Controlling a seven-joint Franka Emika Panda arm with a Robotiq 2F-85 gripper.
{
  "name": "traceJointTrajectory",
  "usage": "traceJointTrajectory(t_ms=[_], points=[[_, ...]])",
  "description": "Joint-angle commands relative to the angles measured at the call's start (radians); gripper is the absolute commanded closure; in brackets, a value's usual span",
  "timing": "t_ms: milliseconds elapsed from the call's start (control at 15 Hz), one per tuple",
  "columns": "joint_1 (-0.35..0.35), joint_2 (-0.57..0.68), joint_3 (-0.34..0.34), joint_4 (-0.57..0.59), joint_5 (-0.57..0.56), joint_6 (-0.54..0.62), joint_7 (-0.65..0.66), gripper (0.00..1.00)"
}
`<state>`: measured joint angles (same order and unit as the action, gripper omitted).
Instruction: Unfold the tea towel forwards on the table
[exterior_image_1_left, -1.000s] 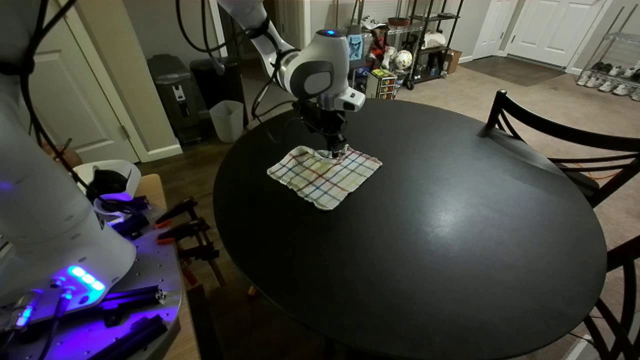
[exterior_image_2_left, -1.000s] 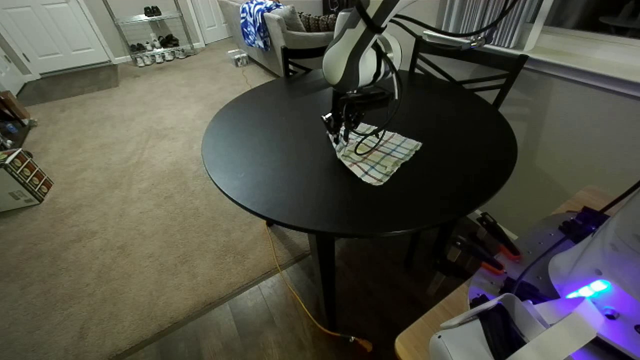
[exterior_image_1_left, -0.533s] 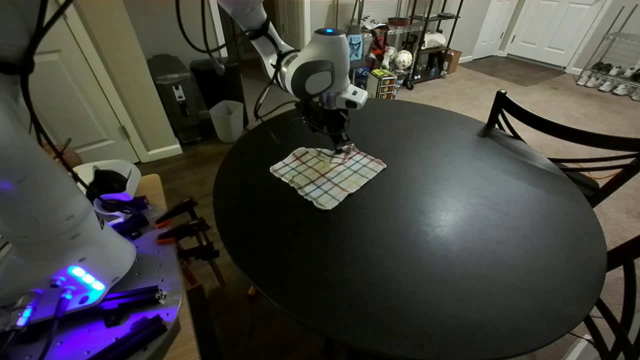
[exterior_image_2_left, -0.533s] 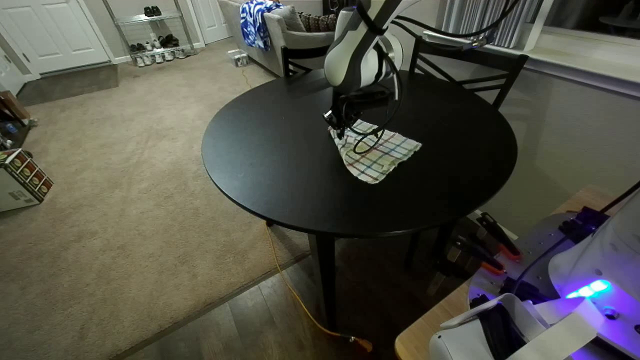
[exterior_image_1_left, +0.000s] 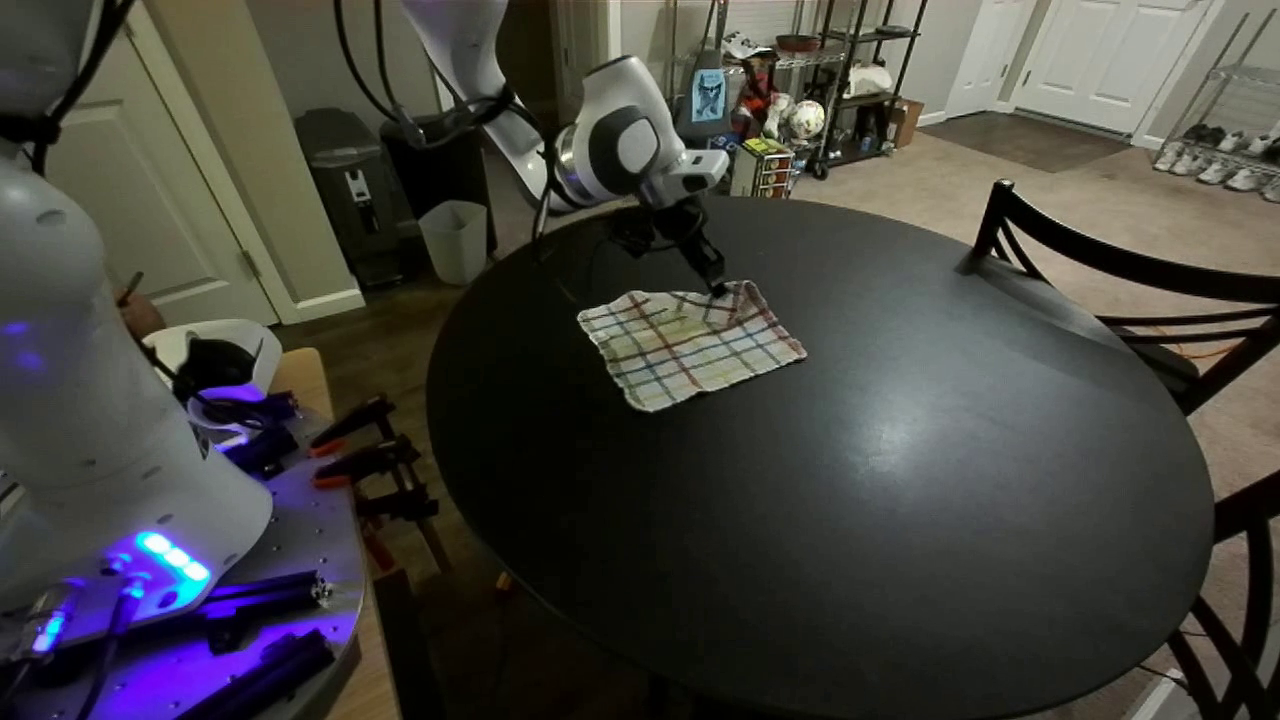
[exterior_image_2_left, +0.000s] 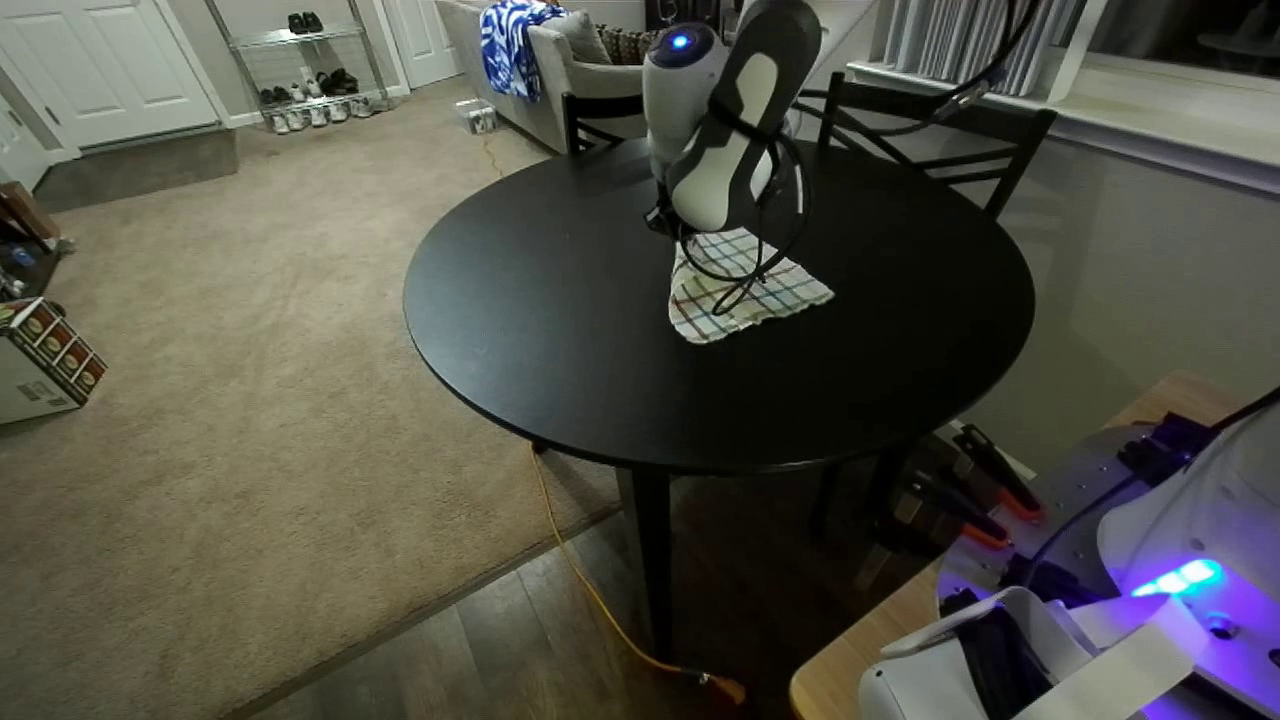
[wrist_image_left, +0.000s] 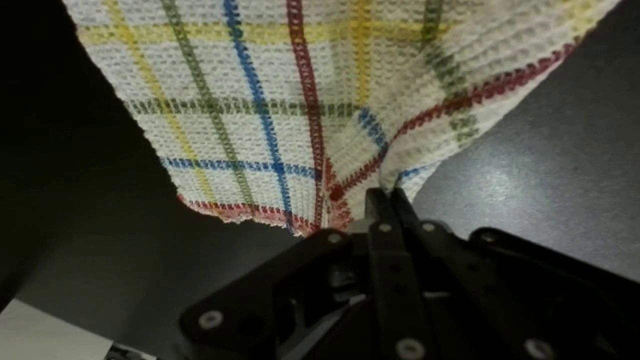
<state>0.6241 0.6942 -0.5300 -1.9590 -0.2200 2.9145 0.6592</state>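
The tea towel, white with coloured checked lines, lies mostly flat on the round black table (exterior_image_1_left: 850, 500) in both exterior views (exterior_image_1_left: 685, 350) (exterior_image_2_left: 745, 290). My gripper (exterior_image_1_left: 719, 288) is at the towel's far edge and tilted. In the wrist view the gripper (wrist_image_left: 390, 192) has its fingertips closed on a pinched fold of the tea towel (wrist_image_left: 225, 100). The cloth bunches and rises into a crease at the tips, and part of the edge beside them is folded. In an exterior view the arm hides most of the gripper (exterior_image_2_left: 660, 220) and the towel's far part.
Dark cables (exterior_image_2_left: 775, 265) hang from the arm over the towel. Black chairs (exterior_image_1_left: 1130, 260) (exterior_image_2_left: 930, 115) stand at the table's edge. Black clamps (exterior_image_1_left: 370, 460) hold the robot's base stand near the table's near side.
My gripper has moved away from the robot base and tilted, pulling the towel with it. The towel has slid and turned the same way. The pinched edge now stands up more.
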Motion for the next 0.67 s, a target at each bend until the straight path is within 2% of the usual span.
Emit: traceJointTrajectory(t_ms=[0,133,200,267,400,600], points=[[0.147,0.099,-0.156,0.037,-0.032,-0.044,0.131,0.67],[0.183,0.132,-0.190,0.048,-0.018,-0.077,0.152,0.54],[0.178,0.137,-0.183,0.054,-0.010,-0.102,0.148,0.48],[0.147,0.114,-0.143,0.055,0.001,-0.136,0.114,0.41],[0.041,0.049,-0.024,0.054,0.036,-0.172,0.037,0.29],[-0.101,-0.003,0.116,0.065,0.074,-0.188,-0.004,0.09]])
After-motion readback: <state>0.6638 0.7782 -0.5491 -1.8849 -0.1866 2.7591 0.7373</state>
